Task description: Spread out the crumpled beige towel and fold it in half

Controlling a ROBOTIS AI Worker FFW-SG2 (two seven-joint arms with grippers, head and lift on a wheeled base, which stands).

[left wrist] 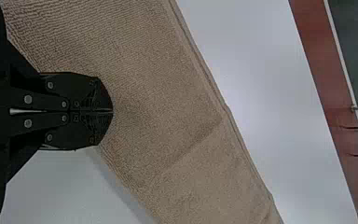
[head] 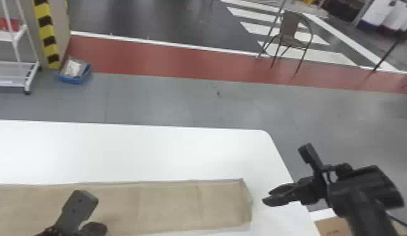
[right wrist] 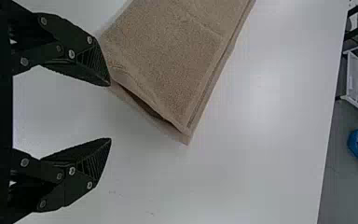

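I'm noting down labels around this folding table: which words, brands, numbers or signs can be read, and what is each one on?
No word, brand, number or lettered sign can be read.
Brown cardboard: a small dark mark, perhaps print, too blurred to read.
Towel: no lettering seen.
Yellow-and-black striped band and white floor stripes: markings without words.

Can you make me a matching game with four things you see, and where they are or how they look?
Things:
1. beige cloth towel
2. black left tool
3. black right tool
4. blue bin

Places or states:
A. fingers spread apart
B. lying in a long strip on the white table
C. on the grey floor
D. fingers together

Right pairs: 1-B, 2-D, 3-A, 4-C
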